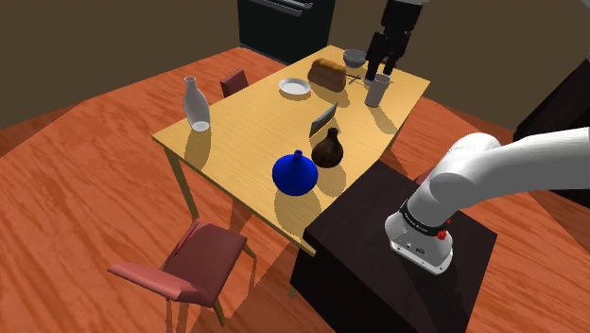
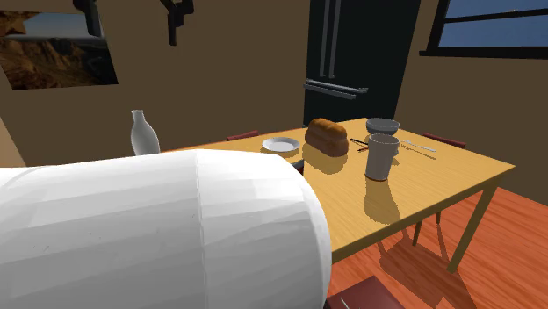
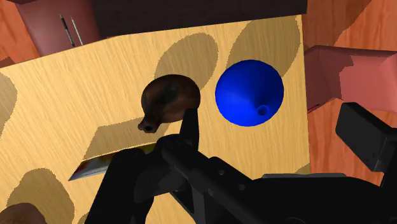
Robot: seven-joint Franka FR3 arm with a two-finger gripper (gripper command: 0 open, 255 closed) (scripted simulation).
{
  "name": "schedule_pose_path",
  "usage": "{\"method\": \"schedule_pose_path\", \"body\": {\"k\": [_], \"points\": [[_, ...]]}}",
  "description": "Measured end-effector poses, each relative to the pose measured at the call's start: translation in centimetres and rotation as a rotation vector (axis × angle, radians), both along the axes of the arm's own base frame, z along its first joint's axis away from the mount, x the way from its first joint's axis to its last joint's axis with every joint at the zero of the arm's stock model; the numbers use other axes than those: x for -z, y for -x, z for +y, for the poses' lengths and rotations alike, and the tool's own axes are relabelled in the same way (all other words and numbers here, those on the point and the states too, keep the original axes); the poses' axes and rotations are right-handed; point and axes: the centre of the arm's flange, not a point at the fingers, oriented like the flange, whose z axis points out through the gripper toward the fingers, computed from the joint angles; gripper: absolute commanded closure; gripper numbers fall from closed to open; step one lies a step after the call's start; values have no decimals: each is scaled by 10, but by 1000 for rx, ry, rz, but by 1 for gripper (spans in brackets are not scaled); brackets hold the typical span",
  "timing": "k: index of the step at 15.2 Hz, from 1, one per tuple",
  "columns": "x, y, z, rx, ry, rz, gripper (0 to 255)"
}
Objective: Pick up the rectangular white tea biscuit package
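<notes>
The biscuit package (image 1: 323, 118), a flat rectangular pack drawn pale grey with a darker face, stands tilted on edge near the middle of the wooden desk (image 1: 246, 132). It is just beyond the brown vase (image 1: 327, 149) and on the near side of the white plate (image 1: 294, 87) and the loaf of bread (image 1: 327, 74). A blue vase (image 1: 295, 174) sits beside the brown one, closer to the desk's near edge. A tall white bottle (image 1: 196, 104) stands apart toward the shoulder view's left. The claw (image 1: 380, 74) hangs over the far end of the desk, above the pale cup (image 1: 376, 91) and next to the grey bowl (image 1: 354, 58), apart from the package and touching nothing. Its two fingers seem to be spread with a gap between them, though they are small in the shoulder view. In the wrist view a sliver of the package shows past the black fingers, close to the brown vase. Several red chairs (image 1: 194, 265) stand at the desk.
</notes>
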Motion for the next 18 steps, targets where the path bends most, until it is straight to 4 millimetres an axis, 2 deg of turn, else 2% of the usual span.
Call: {"method": "schedule_pose_path", "body": {"k": [1, 3, 10, 14, 18], "points": [[0, 0, 0, 0, 0, 0, 0], [9, -12, -1, 36, 2, 3, 0], [65, -79, -9, 239, 12, 19, 0], [99, -116, -21, 360, 18, 27, 0], [130, -152, -43, 480, 24, 34, 0]]}}
